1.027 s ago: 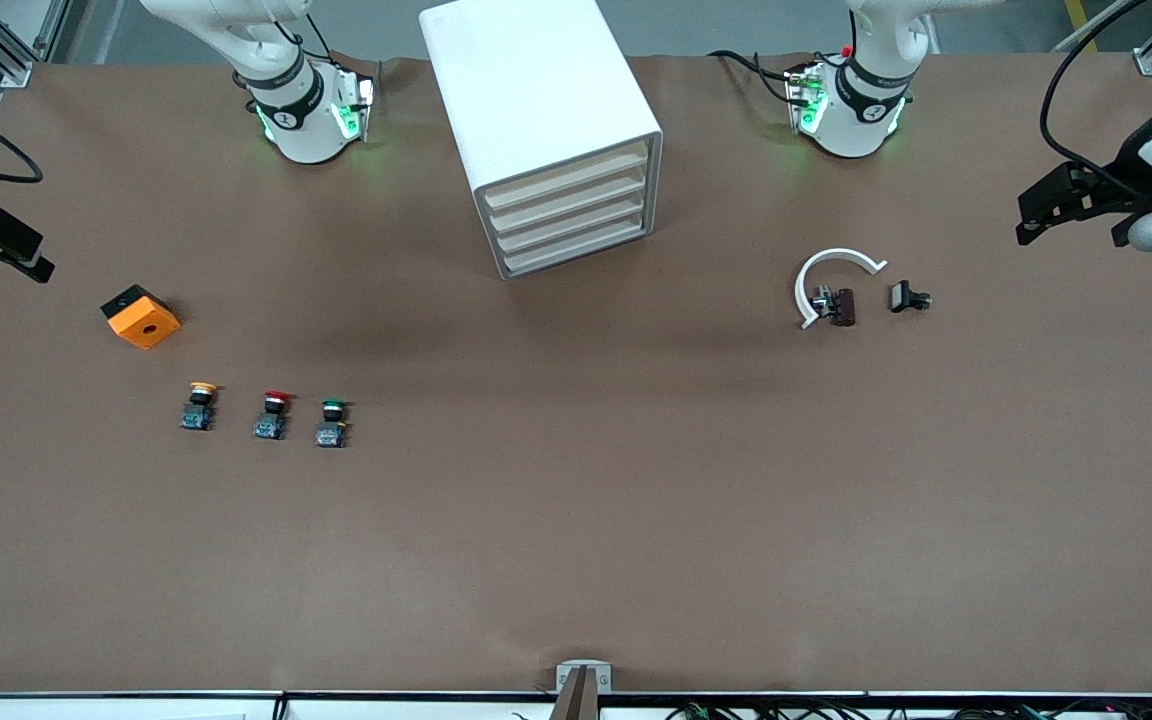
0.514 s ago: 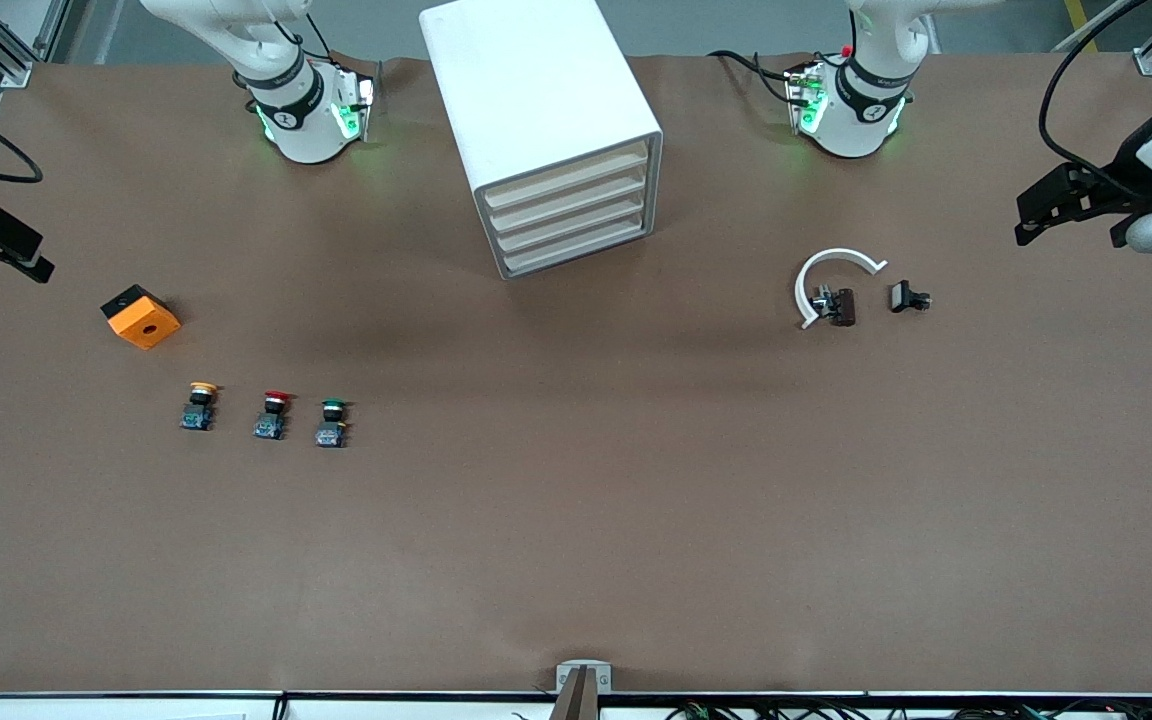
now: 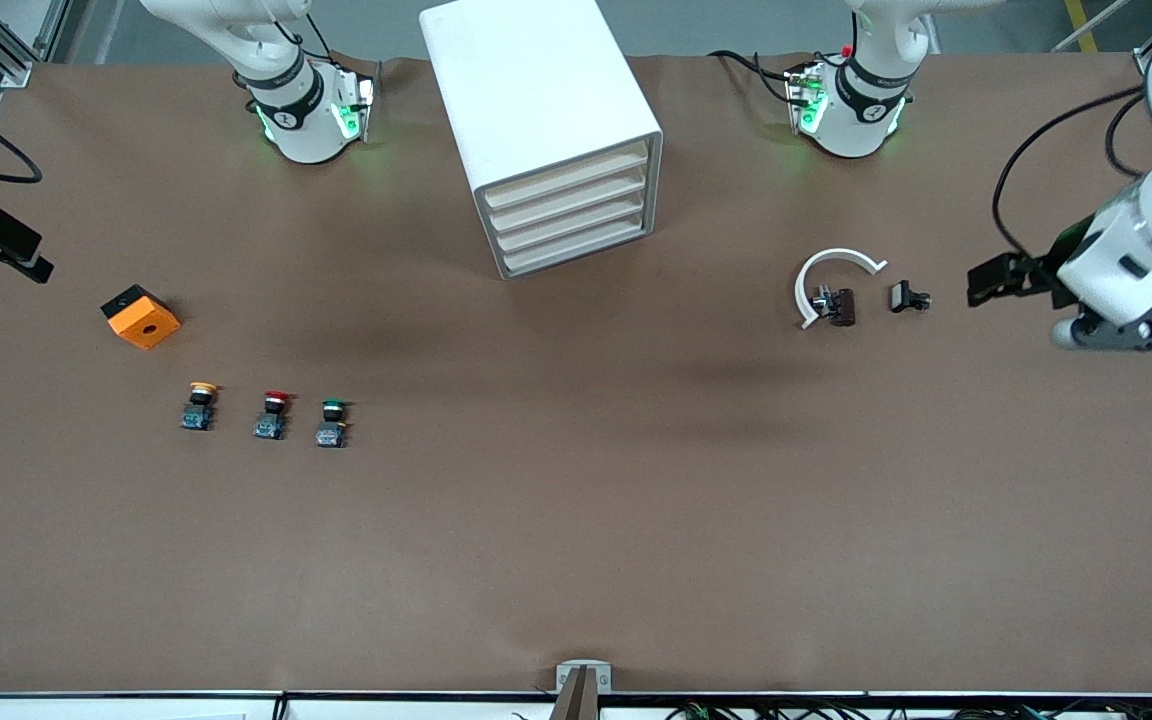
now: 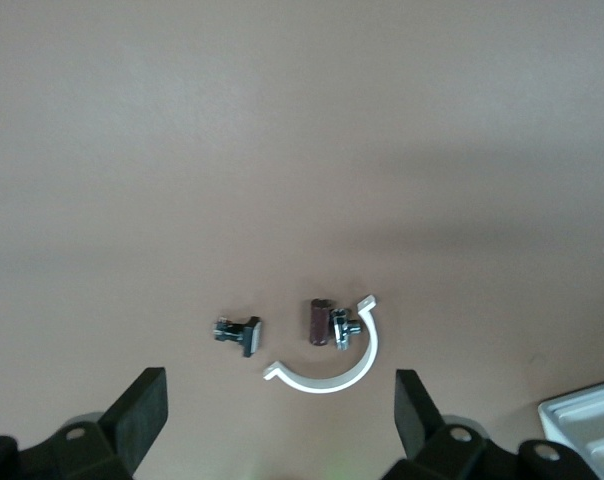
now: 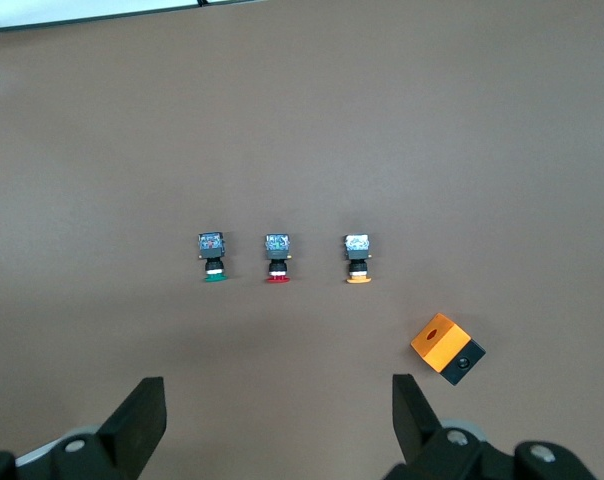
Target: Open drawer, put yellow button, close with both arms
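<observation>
The white cabinet stands between the two arm bases, and its top drawer sits flush and closed. The yellow button lies on its side on the table toward the right arm's end. It heads a row with a red-capped one and a green-capped one. My right gripper hangs open and empty at that end of the table, apart from the buttons. My left gripper is open and empty, hovering beside a small black part.
An orange block with a hole lies farther from the front camera than the buttons. A white curved clip and a brown part lie toward the left arm's end. A corner of the cabinet shows in the left wrist view.
The left arm has swung in from the table's end, bringing its open gripper close to the small black part. The right arm and all objects have stayed still.
</observation>
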Motion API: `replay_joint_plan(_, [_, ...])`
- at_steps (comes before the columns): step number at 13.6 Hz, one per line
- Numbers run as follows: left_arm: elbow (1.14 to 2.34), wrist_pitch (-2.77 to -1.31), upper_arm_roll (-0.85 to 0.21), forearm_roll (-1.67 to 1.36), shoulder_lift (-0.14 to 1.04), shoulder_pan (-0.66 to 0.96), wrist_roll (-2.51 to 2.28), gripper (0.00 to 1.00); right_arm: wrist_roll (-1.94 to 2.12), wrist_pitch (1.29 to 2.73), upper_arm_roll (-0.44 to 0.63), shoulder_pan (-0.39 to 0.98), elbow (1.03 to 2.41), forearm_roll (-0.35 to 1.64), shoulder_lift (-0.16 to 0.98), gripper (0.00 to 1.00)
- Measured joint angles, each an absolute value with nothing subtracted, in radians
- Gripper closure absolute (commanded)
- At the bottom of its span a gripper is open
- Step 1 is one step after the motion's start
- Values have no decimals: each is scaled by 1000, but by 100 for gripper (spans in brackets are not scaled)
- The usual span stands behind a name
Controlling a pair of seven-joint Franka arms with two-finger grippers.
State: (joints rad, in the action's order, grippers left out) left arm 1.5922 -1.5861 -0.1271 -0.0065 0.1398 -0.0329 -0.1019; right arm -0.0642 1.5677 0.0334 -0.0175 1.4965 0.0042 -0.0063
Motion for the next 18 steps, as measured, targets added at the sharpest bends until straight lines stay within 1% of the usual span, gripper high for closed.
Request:
replay_joint_plan(4, [1573,-1606,-129,-52,254,13,-363,0,-64,1568,34,-18,1496,4,-6,0])
replay_joint_plan(11, [1478,-1619,-133,-53,487,247,-1004,0,-64,1573,34,-17,1496,4,-6,0])
replay_joint_plan(14, [1467,-1619,-135,-54,549,327,-1268,0,-65,1573,34,-18,1496,4,0,0])
replay_joint_plan(18, [1464,-1619,-135,-122,602,400,-1586,0,-66,1571,41,-29,1498,4,23,0])
